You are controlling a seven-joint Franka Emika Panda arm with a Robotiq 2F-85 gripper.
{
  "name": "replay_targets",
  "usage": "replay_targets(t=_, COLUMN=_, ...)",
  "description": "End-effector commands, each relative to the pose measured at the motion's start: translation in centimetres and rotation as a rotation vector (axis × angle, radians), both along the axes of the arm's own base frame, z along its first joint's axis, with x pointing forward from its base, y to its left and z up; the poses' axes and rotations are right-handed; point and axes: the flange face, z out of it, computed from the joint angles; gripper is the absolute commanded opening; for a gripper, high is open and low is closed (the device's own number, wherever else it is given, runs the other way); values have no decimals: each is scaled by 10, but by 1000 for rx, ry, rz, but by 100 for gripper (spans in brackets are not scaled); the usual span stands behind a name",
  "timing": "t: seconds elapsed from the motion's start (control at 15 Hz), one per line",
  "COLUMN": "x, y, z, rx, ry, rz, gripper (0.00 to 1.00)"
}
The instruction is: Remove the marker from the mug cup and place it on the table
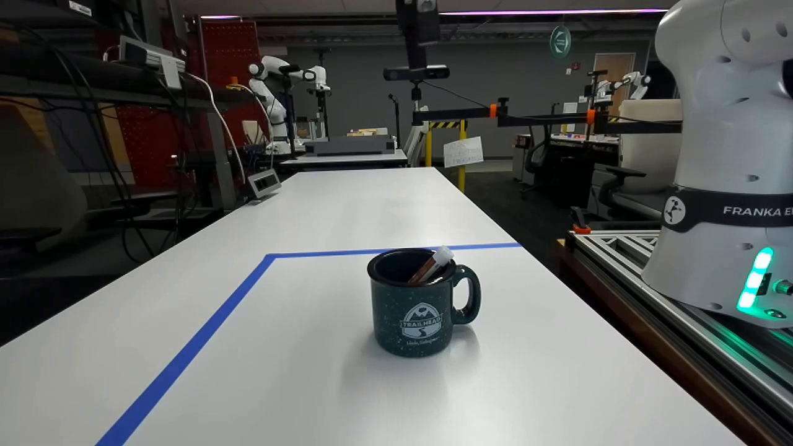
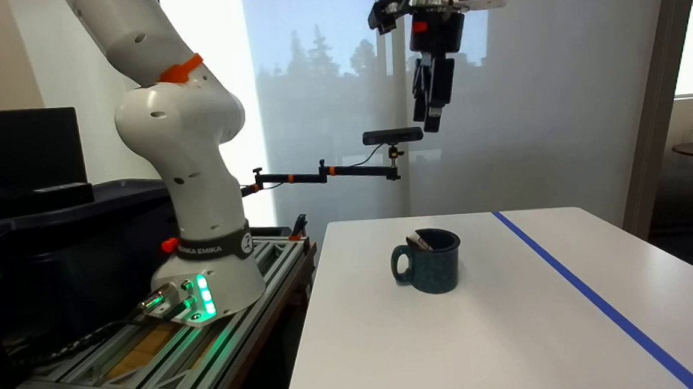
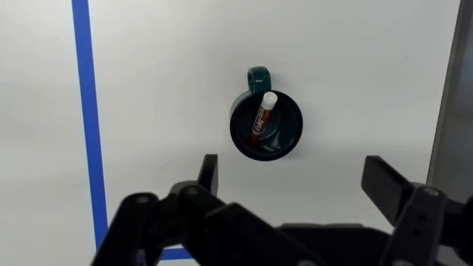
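The mug cup (image 1: 403, 316), dark green with a white emblem, stands upright on the white table (image 1: 322, 371); it also shows in an exterior view (image 2: 438, 273) and the wrist view (image 3: 281, 147). The marker (image 3: 261, 120), brown-red with a white end, leans inside the mug. Its white end (image 1: 442, 255) rises above the rim on the handle side; its lower end is inside the mug. My gripper (image 2: 426, 120) hangs well above the mug, pointing down. In the wrist view the gripper (image 3: 290, 158) has its fingers wide apart with nothing between them.
Blue tape (image 3: 88, 111) runs along the table. The table's edge (image 3: 441, 111) shows at the right of the wrist view. A camera on a black jointed bar (image 2: 351, 171) stands behind the table. The robot base (image 2: 213, 281) sits beside the table.
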Motion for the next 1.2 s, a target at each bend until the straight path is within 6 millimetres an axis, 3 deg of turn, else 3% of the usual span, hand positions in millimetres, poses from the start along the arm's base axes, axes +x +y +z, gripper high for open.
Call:
replay_targets(t=0.0, x=29, y=9, z=-17, rx=51, ry=63, rz=-23, gripper=100)
replay_targets(t=0.4, x=50, y=23, z=-60, rx=42, ry=163, rz=21, gripper=100)
replay_targets(t=1.0, x=54, y=45, z=-115, rx=-40, ry=272, rz=100, gripper=100)
replay_targets(t=1.13, x=49, y=42, z=-117, rx=-29, ry=273, rz=85, gripper=100)
